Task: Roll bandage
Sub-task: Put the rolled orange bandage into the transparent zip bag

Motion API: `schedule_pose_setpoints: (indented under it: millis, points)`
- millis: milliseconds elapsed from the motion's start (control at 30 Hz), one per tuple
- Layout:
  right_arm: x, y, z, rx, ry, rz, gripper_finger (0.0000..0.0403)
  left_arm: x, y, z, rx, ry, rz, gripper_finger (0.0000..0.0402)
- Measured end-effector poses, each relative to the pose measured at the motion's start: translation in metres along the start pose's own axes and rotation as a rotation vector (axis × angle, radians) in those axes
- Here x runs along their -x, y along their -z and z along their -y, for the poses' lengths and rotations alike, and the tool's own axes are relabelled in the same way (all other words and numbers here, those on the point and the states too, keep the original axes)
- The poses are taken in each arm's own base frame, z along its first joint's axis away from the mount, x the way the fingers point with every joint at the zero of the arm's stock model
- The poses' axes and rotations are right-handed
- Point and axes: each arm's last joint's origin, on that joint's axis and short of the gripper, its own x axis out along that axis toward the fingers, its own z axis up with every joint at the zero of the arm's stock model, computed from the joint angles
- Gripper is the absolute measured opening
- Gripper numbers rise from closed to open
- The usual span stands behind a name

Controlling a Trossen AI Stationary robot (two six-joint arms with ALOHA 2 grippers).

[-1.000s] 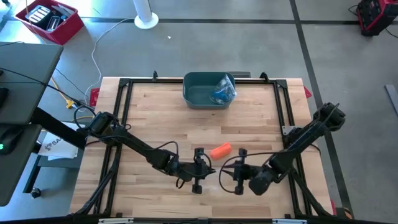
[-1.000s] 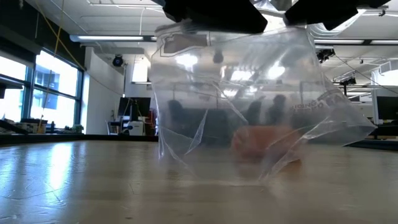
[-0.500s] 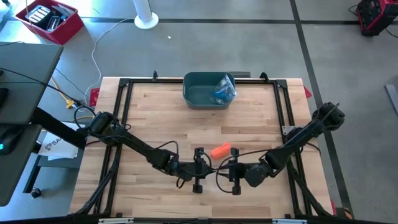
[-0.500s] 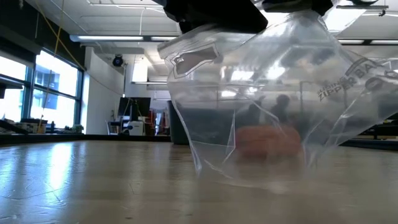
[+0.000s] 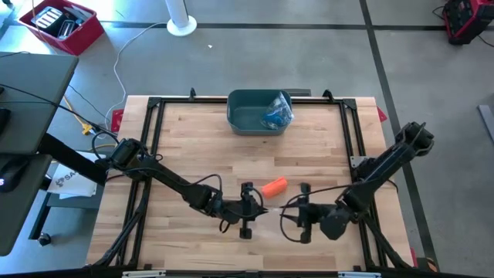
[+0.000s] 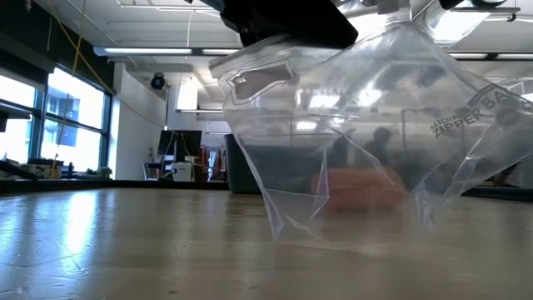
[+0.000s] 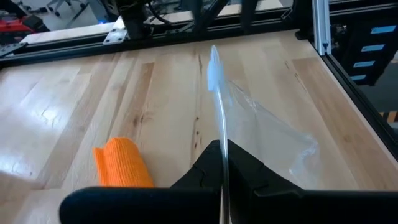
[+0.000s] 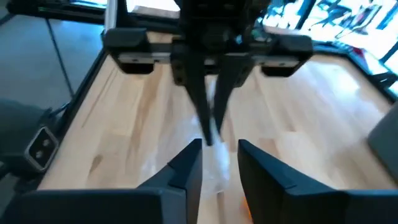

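Observation:
A clear zipper bag (image 6: 358, 133) hangs from my left gripper (image 5: 261, 208), which is shut on its rim near the table's front middle. The bag's lower part (image 7: 280, 143) rests on the wood. An orange bandage roll (image 5: 274, 187) lies on the table just beyond the two grippers; in the low view the roll (image 6: 358, 187) shows through the bag. My right gripper (image 8: 217, 149) faces the left one from the table's right side, its fingers open, with the bag's pale edge (image 8: 214, 168) between them. My left gripper pinches the bag's top rim (image 7: 221, 140) between its two fingers, which come in nearly level from the table's left and lie in line with the rim. The rim stands on edge and runs straight out from the fingers; the bag hangs below it, its lower part on the table. My right gripper has the bag's edge between its open fingers; whether they touch it, I cannot tell.
A teal bin (image 5: 248, 116) with a blue item inside stands at the table's far middle. A black frame (image 5: 154, 139) runs along the table's edges. Bare wood (image 5: 201, 147) lies between the bin and the grippers.
My right gripper first closed in on the left gripper, then drew back toward the table's right edge and rose a little. The bag has spread out: its right side has lifted and stretched to the right, while the rim in my left gripper stayed put.

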Motion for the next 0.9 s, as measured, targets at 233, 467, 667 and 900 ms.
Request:
schedule_pose_setpoints:
  millis: [233,467,667,900]
  points:
    - [-0.027,0.007,0.000,-0.047,-0.093,-0.060,0.0049,0.000,0.000,0.000,0.002,0.000,-0.004,0.0000]
    - [-0.047,0.014,0.002,-0.059,-0.101,-0.087,0.0006,0.000,0.000,0.000,0.006,0.002,-0.002,0.0000]
    - [-0.048,0.007,0.001,-0.050,-0.115,-0.027,0.0007,0.000,0.000,0.000,0.011,0.002,0.000,0.0000]
    - [-0.048,0.002,0.000,-0.067,-0.128,0.018,0.0049,0.001,0.000,0.003,0.024,0.008,0.000,0.0000]
